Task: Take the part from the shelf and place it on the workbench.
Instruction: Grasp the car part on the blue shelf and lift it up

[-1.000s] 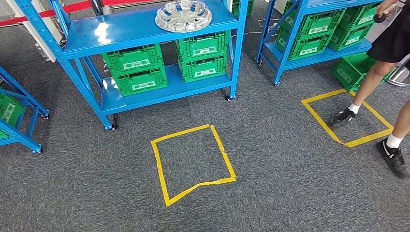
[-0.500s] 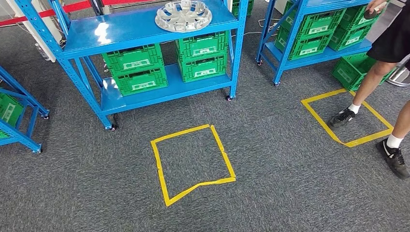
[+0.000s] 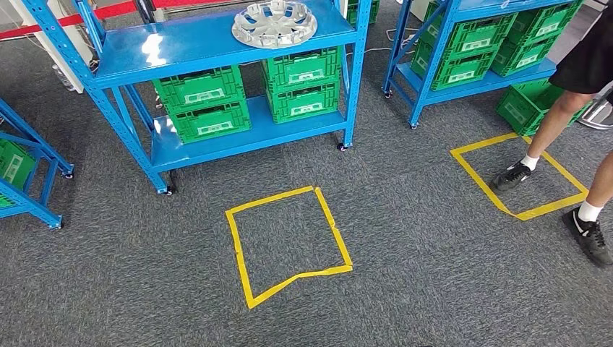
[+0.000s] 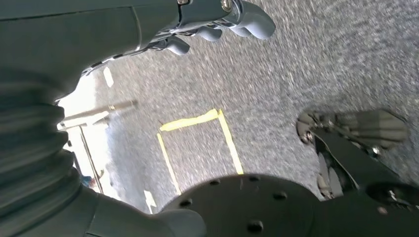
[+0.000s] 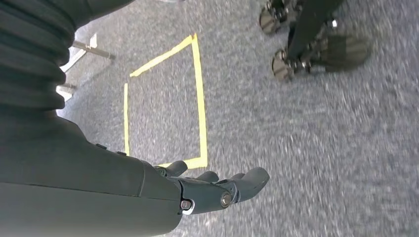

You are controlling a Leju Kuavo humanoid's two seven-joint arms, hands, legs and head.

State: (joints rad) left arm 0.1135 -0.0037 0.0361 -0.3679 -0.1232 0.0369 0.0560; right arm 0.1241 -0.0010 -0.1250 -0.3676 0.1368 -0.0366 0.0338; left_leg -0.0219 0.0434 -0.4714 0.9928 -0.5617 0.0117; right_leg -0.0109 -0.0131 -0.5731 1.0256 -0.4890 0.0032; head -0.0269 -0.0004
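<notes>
Place: a workshop or warehouse floor
Evidence: blue steel shelving racks (image 3: pixel 217 43) on castors, stacked green crates (image 3: pixel 202 101), yellow tape squares (image 3: pixel 289 242) marking standing spots on grey carpet (image 3: pixel 405 217)

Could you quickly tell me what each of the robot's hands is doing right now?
Left hand: open, holding nothing, hanging over the carpet.
Right hand: open, holding nothing, also over the carpet.

Glossy silver plastic part (image 3: pixel 274 23) on a painted metal shelf (image 3: pixel 188 43); green plastic crates (image 3: pixel 202 101), rough grey carpet (image 3: pixel 405 275).
</notes>
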